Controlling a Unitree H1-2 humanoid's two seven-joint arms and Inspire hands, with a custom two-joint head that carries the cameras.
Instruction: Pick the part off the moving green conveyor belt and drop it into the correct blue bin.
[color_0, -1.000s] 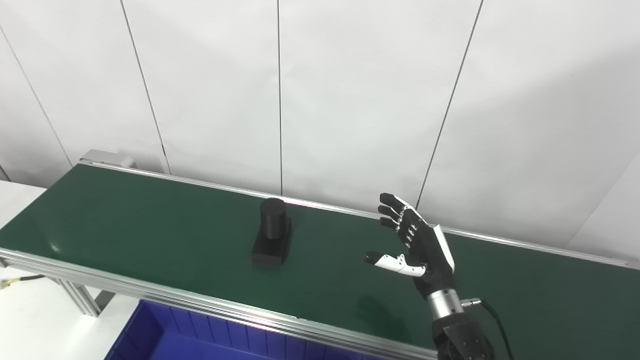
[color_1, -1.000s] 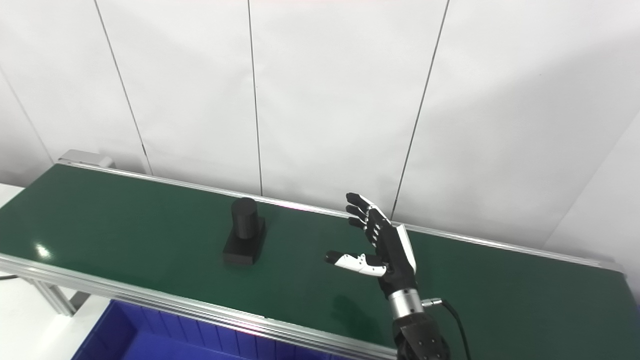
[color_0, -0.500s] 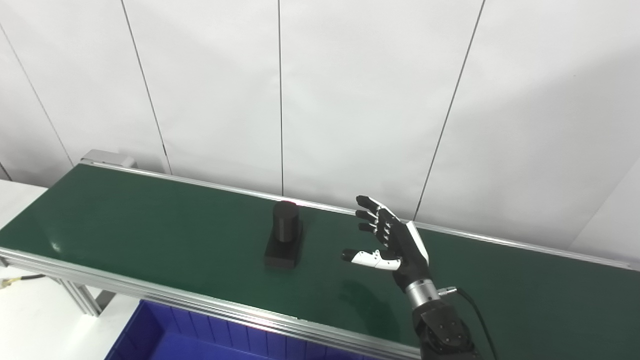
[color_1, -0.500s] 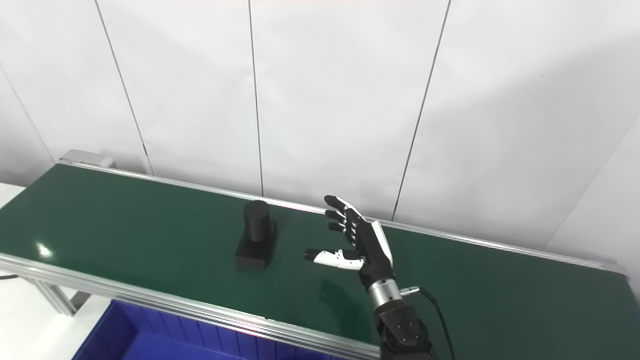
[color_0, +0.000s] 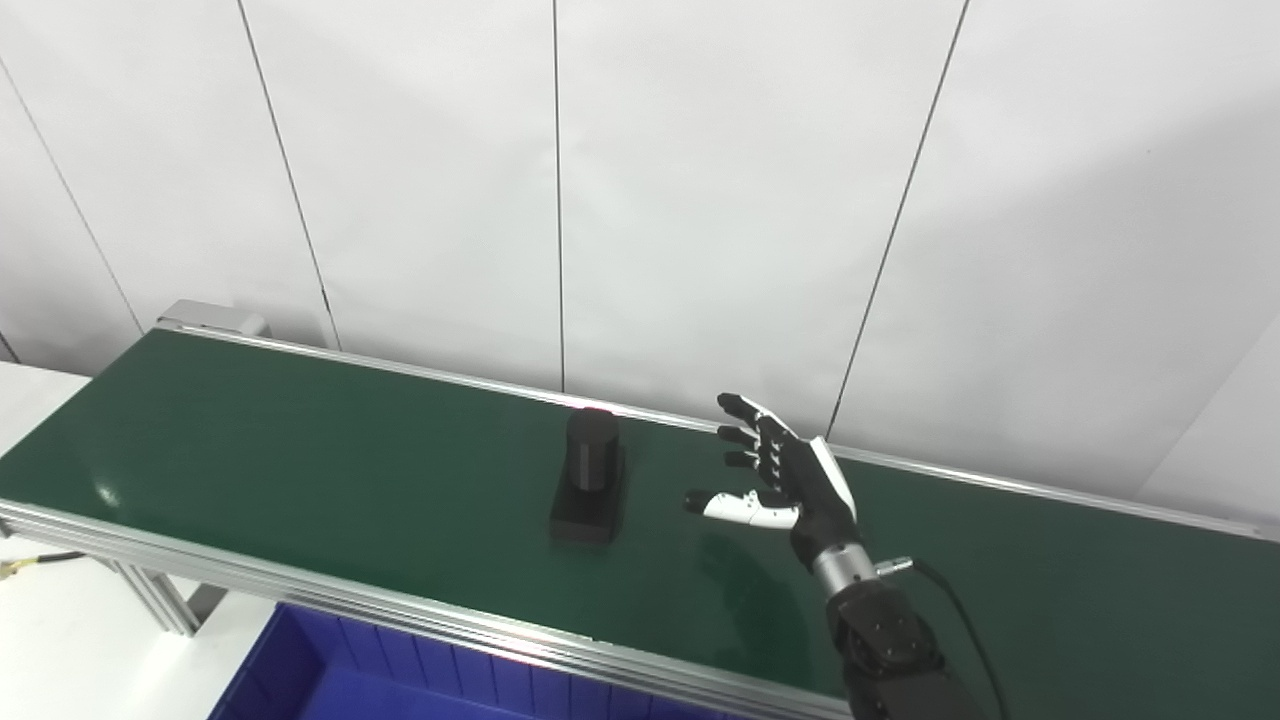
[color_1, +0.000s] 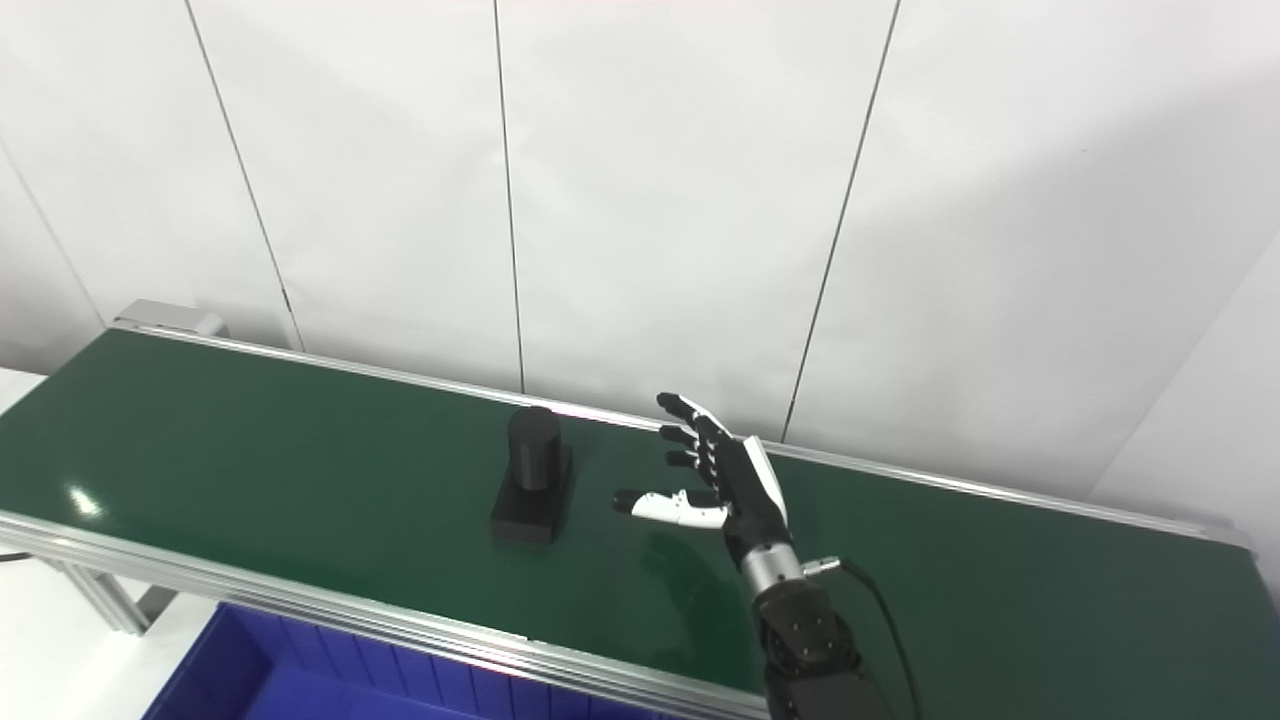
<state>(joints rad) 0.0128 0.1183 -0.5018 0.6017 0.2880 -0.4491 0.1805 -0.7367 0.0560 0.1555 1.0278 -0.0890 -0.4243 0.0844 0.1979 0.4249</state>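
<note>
Part (color_0: 588, 476), black, stands mid-frame on the green conveyor belt (color_0: 300, 470), carried closer to my right hand (color_0: 790, 480), which I've brought nearer, fingers spread, holding nothing. Grasp looks imminent; blue bin (color_0: 330, 670) waits lower left.

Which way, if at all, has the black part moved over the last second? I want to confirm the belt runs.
Yes. The black part has travelled rightward along the green belt, away from the belt's left end, closing on the open right hand.

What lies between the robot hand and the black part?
Only bare green belt separates the right robot hand from the black part, in both eye views.
</note>
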